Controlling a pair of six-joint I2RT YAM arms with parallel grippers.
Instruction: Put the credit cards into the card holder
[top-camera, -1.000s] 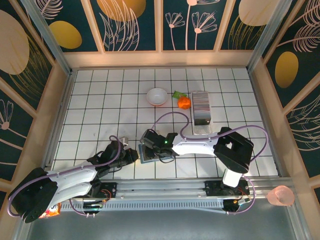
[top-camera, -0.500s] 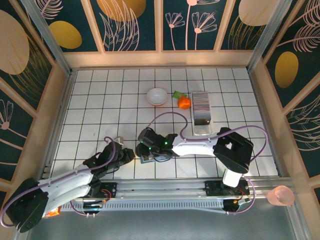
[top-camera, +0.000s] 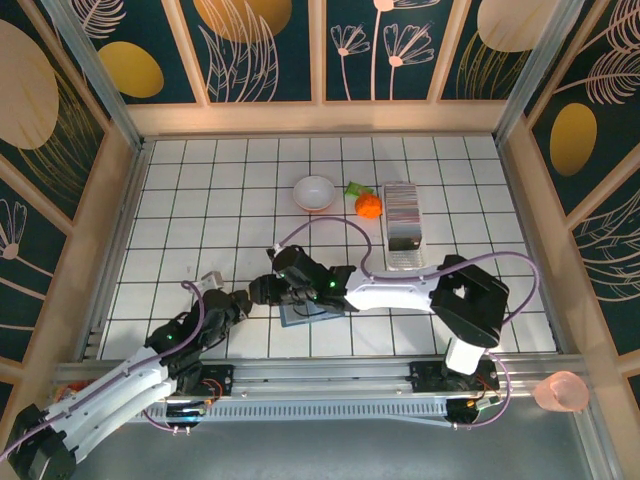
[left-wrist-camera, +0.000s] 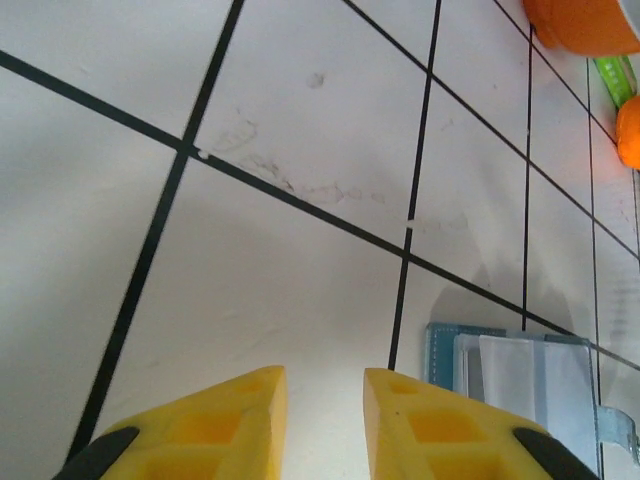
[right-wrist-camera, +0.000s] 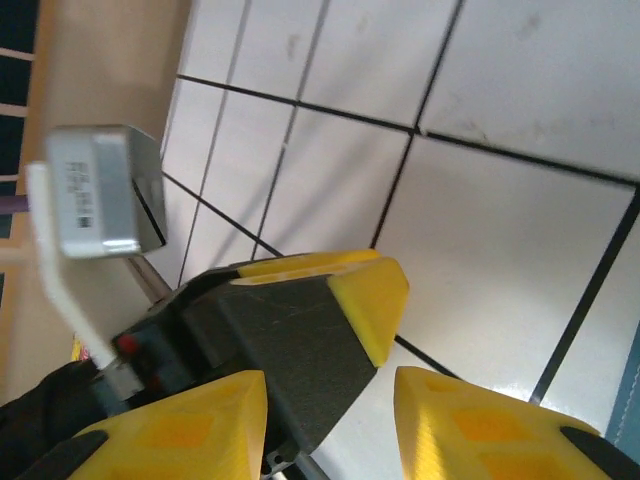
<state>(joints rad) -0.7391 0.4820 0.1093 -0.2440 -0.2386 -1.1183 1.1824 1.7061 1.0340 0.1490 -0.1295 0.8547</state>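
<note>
The teal card holder (top-camera: 300, 318) lies flat on the tiles, partly under the right arm. In the left wrist view the card holder (left-wrist-camera: 445, 350) shows a pale card-like sheet (left-wrist-camera: 520, 385) in its pocket. The credit cards (top-camera: 403, 208) stand as a striped grey stack in a clear tray at the back right. My left gripper (top-camera: 243, 298) (left-wrist-camera: 325, 385) is open over bare tile just left of the holder. My right gripper (top-camera: 262, 290) (right-wrist-camera: 328, 400) is open and points at the left gripper's fingers (right-wrist-camera: 372, 292), close to them.
A white bowl (top-camera: 315, 192) and an orange fruit-like toy with a green leaf (top-camera: 367, 204) sit behind the holder. Wooden walls ring the tiled floor, and a metal rail (top-camera: 330, 375) runs along the near edge.
The left gripper has drawn back to the left, away from the card holder, and its jaws have parted. The right gripper has swung left off the holder toward the left gripper.
</note>
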